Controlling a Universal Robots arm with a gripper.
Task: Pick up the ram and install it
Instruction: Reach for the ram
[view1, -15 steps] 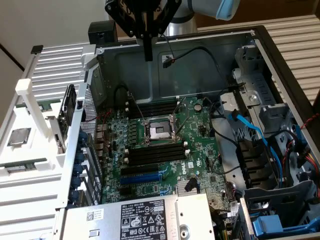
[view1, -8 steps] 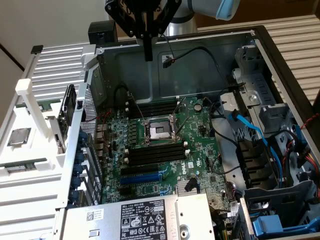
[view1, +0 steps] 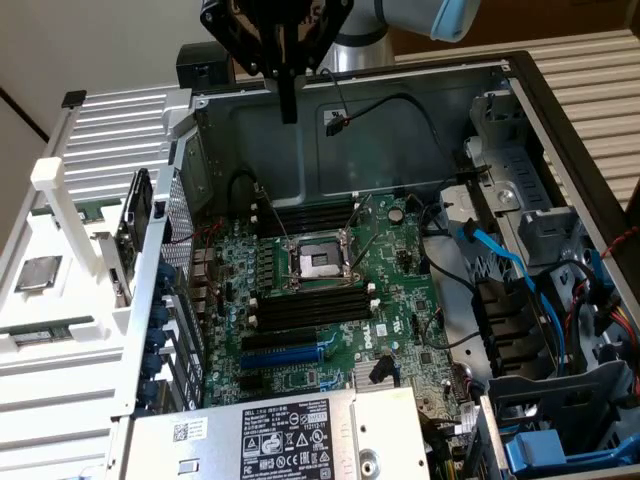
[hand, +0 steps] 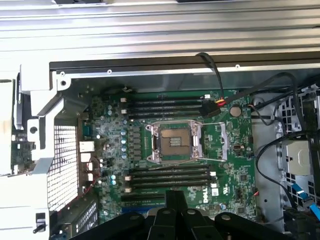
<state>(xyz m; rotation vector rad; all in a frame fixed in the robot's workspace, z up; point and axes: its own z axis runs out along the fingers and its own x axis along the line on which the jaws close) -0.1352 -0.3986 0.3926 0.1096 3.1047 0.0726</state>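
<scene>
Green, thin and long, the ram (view1: 45, 332) lies flat in a white rack (view1: 70, 395) at the lower left of the exterior view, just below a square silver chip (view1: 35, 272). Its chips are too small to make out. The black gripper (view1: 288, 110) hangs at the upper middle, fingers pressed together and holding nothing, above the open case (view1: 400, 120). The ram sits well apart from it, toward the exterior view's left.

In the wrist view the gripper (hand: 175, 197) is closed and empty over the motherboard (hand: 235, 165), beside black memory slots (hand: 170, 177).
</scene>
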